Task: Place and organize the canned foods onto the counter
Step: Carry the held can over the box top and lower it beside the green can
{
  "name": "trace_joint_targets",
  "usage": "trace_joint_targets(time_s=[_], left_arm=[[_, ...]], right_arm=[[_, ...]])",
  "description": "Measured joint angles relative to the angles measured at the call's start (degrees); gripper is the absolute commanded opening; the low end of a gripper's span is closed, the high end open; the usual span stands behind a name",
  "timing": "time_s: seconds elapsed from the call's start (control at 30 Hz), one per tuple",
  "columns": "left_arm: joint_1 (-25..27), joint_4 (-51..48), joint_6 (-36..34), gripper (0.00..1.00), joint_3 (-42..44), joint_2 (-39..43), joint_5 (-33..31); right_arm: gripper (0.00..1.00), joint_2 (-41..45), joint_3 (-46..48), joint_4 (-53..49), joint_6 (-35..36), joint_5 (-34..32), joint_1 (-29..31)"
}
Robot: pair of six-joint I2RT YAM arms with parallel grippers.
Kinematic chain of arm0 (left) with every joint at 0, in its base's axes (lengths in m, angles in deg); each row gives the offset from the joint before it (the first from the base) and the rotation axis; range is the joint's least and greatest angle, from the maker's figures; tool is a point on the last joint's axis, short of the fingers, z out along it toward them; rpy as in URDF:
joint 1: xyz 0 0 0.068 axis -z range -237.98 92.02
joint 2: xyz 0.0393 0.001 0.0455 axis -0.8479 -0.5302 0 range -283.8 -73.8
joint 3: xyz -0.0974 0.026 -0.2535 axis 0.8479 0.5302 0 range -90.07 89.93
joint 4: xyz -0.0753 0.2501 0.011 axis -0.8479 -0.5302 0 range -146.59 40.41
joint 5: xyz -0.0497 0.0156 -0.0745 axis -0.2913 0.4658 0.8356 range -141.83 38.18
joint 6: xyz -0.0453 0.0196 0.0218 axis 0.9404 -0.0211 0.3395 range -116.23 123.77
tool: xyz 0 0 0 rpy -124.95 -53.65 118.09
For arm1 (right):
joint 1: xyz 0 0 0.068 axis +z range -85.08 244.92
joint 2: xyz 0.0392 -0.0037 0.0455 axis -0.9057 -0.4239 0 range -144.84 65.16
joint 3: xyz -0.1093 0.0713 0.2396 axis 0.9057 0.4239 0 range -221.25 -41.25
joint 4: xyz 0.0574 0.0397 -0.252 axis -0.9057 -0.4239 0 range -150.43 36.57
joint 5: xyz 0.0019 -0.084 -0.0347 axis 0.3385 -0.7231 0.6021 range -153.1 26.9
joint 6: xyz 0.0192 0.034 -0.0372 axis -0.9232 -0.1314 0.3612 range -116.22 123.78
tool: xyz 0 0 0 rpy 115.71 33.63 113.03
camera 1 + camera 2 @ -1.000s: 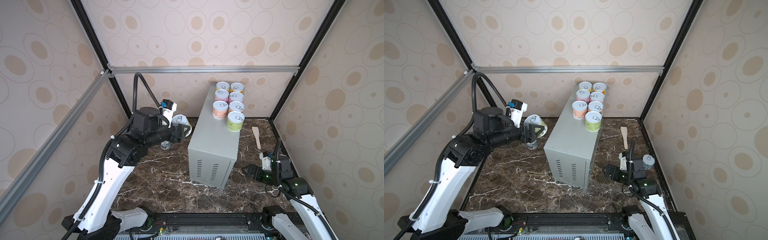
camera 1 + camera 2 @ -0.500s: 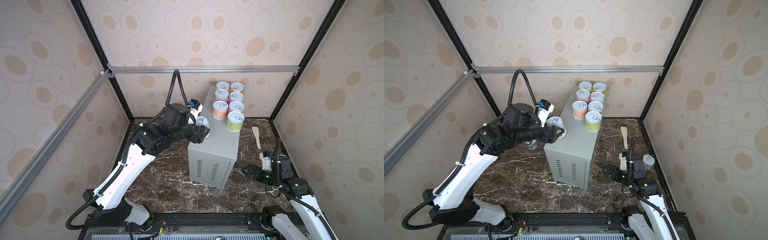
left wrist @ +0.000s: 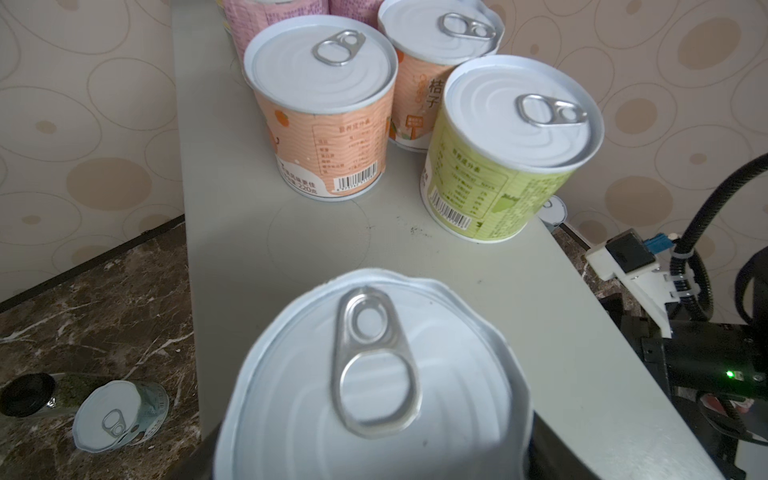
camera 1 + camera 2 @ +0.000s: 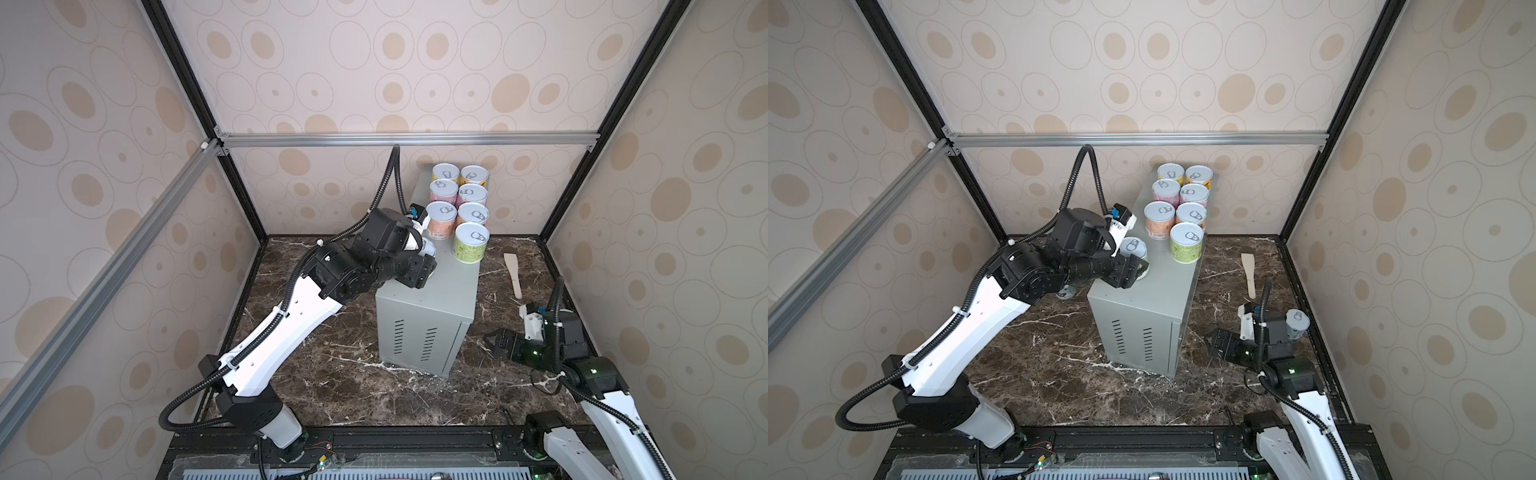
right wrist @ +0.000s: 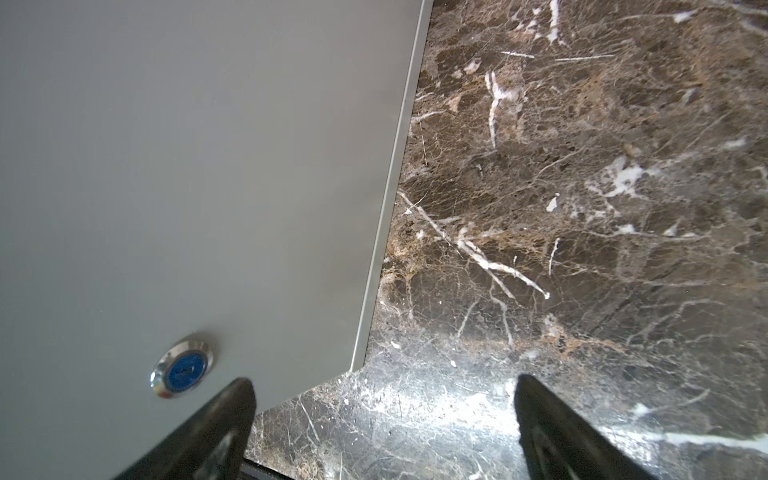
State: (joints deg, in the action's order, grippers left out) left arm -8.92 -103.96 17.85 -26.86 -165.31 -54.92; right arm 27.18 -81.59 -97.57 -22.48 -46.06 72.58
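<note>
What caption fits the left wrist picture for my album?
Left gripper holds a tin at the grey counter, facing an orange tin and a green tin.

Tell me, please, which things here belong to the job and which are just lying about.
Job: grey metal box; seven paper-labelled round tins on top; gripped silver-lidded tin; upright tin on the brown marble; another tin right of the box.
Lying about: flat wooden spatula; black-lidded glass jar.
</note>
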Motion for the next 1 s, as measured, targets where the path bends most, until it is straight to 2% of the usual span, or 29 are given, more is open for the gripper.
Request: trace_joint_targets(time_s=[0.23,0.67,1.0], left_arm=[[0.9,-0.6,-0.4,0.54,-2.6,-2.4,-2.2],[1.0,-1.2,-1.4,0.82,-5.3,-4.5,-2.8],[1.2,0.0,-1.9,0.93,-7.2,-2.6,-3.5]], right_arm=[[0.99,-0.1,0.1,0.1,0.0,0.3,0.0],[0.99,-0.1,0.1,0.4,0.2,0.4,0.0],[0.99,-0.1,0.1,0.4,0.2,0.4,0.0]])
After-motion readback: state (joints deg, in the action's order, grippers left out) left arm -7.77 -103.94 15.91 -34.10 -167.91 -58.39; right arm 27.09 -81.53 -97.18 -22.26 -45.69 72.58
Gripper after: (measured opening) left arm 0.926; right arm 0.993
